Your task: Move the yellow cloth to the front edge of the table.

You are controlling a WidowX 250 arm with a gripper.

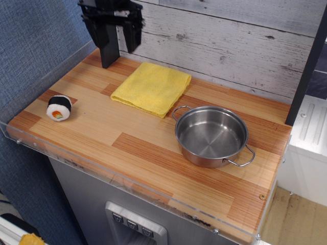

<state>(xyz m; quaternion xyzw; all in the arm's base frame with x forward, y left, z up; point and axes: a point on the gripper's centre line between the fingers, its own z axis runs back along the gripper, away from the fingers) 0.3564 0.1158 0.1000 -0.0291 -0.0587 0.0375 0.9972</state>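
The yellow cloth (152,88) lies folded and flat at the back middle of the table (148,150), just behind the steel pot. High above the back left corner hangs my black gripper (113,45), up and to the left of the cloth and well clear of it. Its two fingers stand apart with nothing between them, so it is open. One fingertip (131,47) shows against the white wall; the other overlaps a black upright post.
A steel pot (211,135) with two loop handles stands right of centre, almost touching the cloth's front corner. A toy sushi roll (59,107) sits near the left edge. A black post (108,53) rises at the back left. A clear acrylic rim (127,186) runs along the front.
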